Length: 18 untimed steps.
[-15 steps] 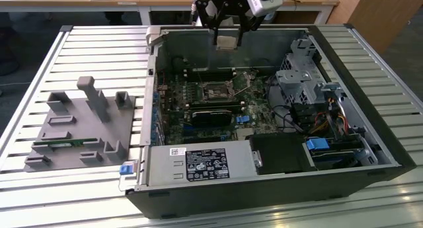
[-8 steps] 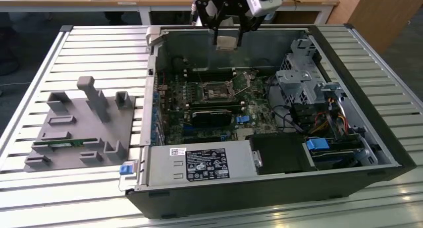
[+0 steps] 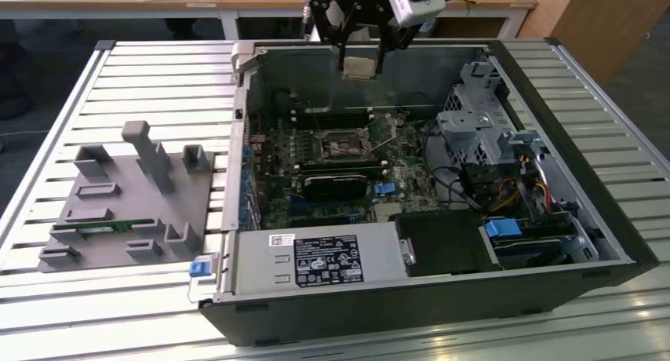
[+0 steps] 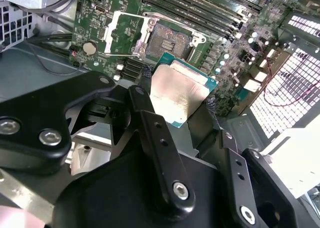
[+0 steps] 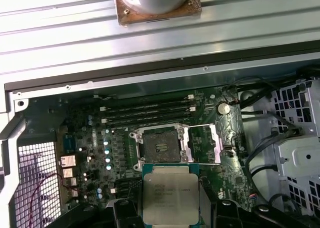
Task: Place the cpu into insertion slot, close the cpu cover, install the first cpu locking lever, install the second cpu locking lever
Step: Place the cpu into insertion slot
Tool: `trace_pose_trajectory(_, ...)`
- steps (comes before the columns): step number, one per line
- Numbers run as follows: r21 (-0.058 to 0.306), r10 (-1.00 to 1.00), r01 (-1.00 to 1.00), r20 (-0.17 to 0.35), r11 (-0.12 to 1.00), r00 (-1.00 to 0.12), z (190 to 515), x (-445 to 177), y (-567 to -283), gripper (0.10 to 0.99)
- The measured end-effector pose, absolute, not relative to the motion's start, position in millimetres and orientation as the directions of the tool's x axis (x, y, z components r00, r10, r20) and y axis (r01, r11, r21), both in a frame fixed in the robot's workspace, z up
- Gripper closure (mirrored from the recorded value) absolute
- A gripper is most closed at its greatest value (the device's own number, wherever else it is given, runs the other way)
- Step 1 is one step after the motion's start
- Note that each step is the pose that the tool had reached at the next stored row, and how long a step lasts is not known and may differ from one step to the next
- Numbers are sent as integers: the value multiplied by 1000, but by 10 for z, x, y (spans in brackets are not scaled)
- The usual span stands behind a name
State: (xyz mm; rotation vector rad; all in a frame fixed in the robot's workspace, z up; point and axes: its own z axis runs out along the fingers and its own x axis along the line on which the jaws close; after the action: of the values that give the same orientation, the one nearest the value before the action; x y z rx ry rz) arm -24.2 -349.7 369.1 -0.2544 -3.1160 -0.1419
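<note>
Nearest: 1 cpu [image 4: 184,101], pinched by opp. edges in end effector [image 4: 178,88], fingers closed partway onto it, metal top facing both wrist cams. Fine print on cpu top. Beyond: 1 insertion slot [image 5: 160,145], dark centre showing, w/ 1 cpu cover [image 5: 204,144] flipped open beside it. In exterior view the slot sits at 6 o'clock of the cpu, apart.

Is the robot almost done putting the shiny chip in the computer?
Not nearly. Only the pick-up looks done: the gripper has its jaws shut on the cpu, held in the air. The insertion slot is empty and the cpu cover lies flipped open beside it, so seating, closing and locking are left.
</note>
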Motion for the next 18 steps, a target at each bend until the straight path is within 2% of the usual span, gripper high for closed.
trace_pose_trajectory(18,89,206,206,19,974,-978,3690,-242,-3497,545)
